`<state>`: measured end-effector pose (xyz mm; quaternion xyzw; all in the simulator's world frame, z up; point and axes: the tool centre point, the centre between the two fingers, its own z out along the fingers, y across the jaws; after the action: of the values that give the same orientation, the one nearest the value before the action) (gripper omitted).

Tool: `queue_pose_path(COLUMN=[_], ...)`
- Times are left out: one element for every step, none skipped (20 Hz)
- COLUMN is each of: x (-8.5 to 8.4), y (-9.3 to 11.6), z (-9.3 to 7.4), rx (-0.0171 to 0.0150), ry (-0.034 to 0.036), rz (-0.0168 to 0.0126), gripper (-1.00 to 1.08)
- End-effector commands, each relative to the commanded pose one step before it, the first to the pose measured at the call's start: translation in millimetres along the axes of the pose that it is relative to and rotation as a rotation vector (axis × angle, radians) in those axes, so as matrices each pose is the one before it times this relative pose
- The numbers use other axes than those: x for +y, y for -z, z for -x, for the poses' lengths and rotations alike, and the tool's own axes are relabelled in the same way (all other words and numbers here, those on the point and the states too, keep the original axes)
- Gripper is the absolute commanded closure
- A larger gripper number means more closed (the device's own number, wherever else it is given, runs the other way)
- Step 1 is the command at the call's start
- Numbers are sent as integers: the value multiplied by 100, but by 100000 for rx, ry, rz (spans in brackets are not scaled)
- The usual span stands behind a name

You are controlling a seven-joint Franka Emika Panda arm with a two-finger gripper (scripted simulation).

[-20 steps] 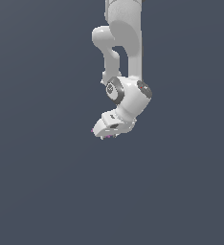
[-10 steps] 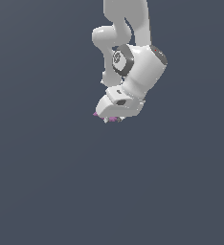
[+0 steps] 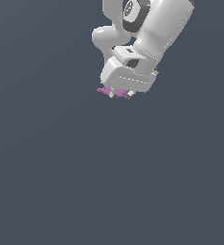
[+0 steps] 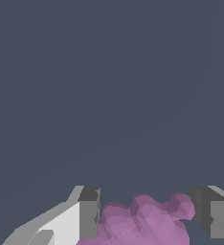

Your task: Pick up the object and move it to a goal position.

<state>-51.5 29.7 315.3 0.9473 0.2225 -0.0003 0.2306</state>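
Observation:
The object (image 3: 106, 90) is a small pink-purple flat piece with a jagged outline. It sits just under the white hand of my arm, in the upper middle of the exterior view. My gripper (image 3: 119, 94) is shut on the object, which sticks out past the fingertips toward the exterior view's left. In the wrist view the object (image 4: 147, 222) fills the gap between the two grey fingers (image 4: 89, 210), and my gripper (image 4: 150, 214) closes around it. Most of the object's lower part is cut off by the frame edge.
A plain dark grey-blue surface (image 3: 109, 182) fills both views. The white arm (image 3: 157, 28) comes down from the top of the exterior view. No goal marker shows.
The arm has swung and moved closer to the exterior camera, so the hand looks larger and higher. The pink object now shows more at the fingertips and travels with the gripper.

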Motion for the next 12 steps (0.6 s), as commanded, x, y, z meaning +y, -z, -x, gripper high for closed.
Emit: queue_pose_path(x=[560,202,190,180,186,164,155,138,127,121,101,95], y=[2609,940,882,822,791,702,643,608,555,482,448,375], z=[454,121,111,99,113,70,58,56,50,37,40,26], rx=[-104,0,0,0,-5,0,0,-8,-7,0,-7,0], ry=[-7,0,0,0,-82,0,0,-27,-28,0,-29,0], rz=[-92,0,0,0,87,0,0,63,63,0,62,0], gripper=[108,108,108,108,108,108,108,108,108,108,108,108])
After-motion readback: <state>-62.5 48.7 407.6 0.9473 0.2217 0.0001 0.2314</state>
